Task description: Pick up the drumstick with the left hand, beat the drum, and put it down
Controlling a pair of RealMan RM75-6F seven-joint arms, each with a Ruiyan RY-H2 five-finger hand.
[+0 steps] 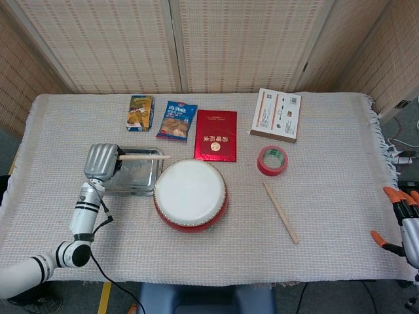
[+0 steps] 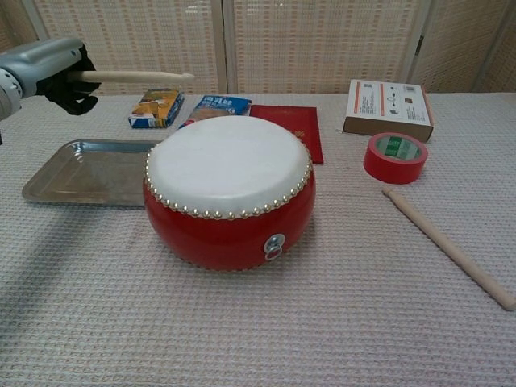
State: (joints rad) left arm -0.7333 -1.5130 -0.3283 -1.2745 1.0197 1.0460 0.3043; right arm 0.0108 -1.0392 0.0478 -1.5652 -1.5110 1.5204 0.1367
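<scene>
My left hand grips a wooden drumstick by its butt end. The stick lies about level, lifted clear of the drum, its tip pointing right above the metal tray. The red drum with a white skin stands in the middle of the table, to the right of the hand. A second drumstick lies on the cloth right of the drum. My right hand shows only at the right edge, its orange-tipped fingers apart, holding nothing.
A red tape roll sits right of the drum. Along the back lie two snack packets, a red booklet and a white box. A woven cloth covers the table.
</scene>
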